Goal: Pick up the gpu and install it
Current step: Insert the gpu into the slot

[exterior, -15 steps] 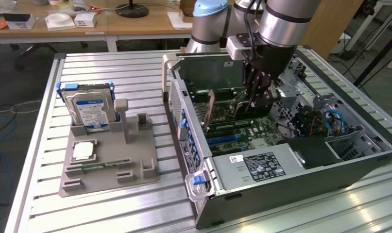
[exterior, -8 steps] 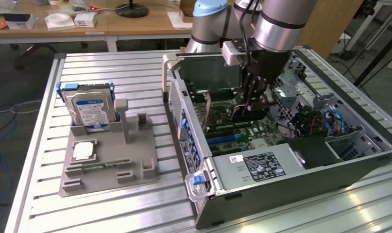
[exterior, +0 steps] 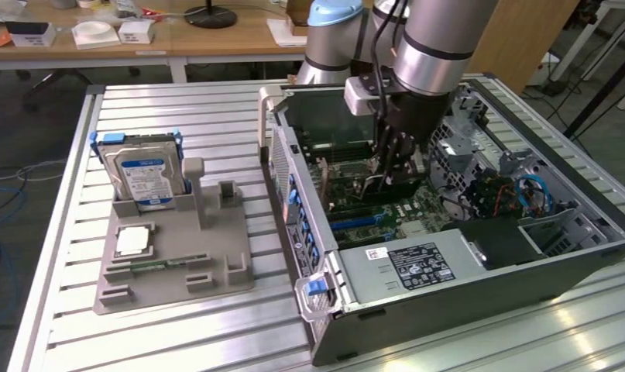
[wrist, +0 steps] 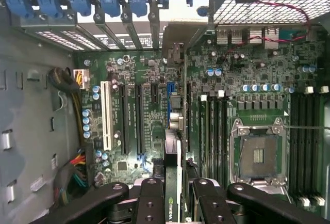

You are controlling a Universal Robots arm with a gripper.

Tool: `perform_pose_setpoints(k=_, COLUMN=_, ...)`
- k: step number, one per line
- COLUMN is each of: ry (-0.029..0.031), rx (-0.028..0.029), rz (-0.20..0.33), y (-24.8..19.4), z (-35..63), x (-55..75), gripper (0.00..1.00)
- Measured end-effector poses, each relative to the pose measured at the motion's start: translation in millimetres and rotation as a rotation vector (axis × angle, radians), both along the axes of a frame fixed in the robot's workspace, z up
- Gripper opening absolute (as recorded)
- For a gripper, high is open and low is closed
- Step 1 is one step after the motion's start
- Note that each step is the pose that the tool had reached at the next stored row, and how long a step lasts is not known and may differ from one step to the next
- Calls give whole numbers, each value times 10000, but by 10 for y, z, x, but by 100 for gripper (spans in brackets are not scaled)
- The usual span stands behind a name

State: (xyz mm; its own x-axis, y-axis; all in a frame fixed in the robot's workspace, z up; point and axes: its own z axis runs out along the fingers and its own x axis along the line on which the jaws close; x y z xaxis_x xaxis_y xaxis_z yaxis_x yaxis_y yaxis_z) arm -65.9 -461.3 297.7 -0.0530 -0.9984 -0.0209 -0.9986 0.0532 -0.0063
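The gripper is down inside the open computer case, its fingers closed on the graphics card, which stands on edge between them with its lower edge over the motherboard. In the wrist view the card runs away from the fingers toward the rear of the case, its silver bracket near the row of blue slot clips.

The card looks lined up near a slot but I cannot tell whether it is seated. If it sits slightly off the slot, pressing down could bend it or scrape the board. The bracket could also catch on the rear frame instead of sliding into its opening, and a tilted card could slip in the fingers.

Close beside the card lie the black expansion slots, a white slot and, on the other side, the empty processor socket. In the exterior view the power supply fills the near end of the case, with blue cables further in. Well apart on the table, a grey holder carries a hard drive standing upright
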Motion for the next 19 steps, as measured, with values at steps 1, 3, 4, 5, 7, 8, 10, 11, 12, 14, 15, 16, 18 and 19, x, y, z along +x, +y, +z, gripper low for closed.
perform_pose_setpoints(k=1, ry=0, rx=-4, rz=0, y=0, z=-18, x=-8, gripper=26)
perform_pose_setpoints(k=3, ry=0, rx=-14, rz=-1, y=-1, z=-50, x=-21, gripper=26)
perform_pose_setpoints(k=4, ry=0, rx=-24, rz=-1, y=-1, z=-64, x=-27, gripper=26)
perform_pose_setpoints(k=5, ry=0, rx=-33, rz=-1, y=-1, z=-79, x=-32, gripper=26)
perform_pose_setpoints(k=7, ry=1, rx=-56, rz=-1, y=-2, z=-104, x=-42, gripper=26)
perform_pose_setpoints(k=8, ry=1, rx=-70, rz=-1, y=-3, z=-114, x=-47, gripper=26)
perform_pose_setpoints(k=10, ry=2, rx=-95, rz=-1, y=-9, z=-126, x=-58, gripper=26)
perform_pose_setpoints(k=11, ry=1, rx=-110, rz=0, y=-14, z=-131, x=-64, gripper=26)
perform_pose_setpoints(k=12, ry=1, rx=-128, rz=0, y=-16, z=-135, x=-69, gripper=26)
perform_pose_setpoints(k=14, ry=2, rx=-188, rz=-1, y=-18, z=-139, x=-80, gripper=26)
perform_pose_setpoints(k=15, ry=2, rx=-222, rz=0, y=-19, z=-140, x=-85, gripper=26)
perform_pose_setpoints(k=16, ry=1, rx=-248, rz=0, y=-20, z=-144, x=-93, gripper=26)
perform_pose_setpoints(k=18, ry=2, rx=-283, rz=0, y=-20, z=-153, x=-109, gripper=26)
perform_pose_setpoints(k=19, ry=2, rx=-288, rz=0, y=-20, z=-156, x=-114, gripper=26)
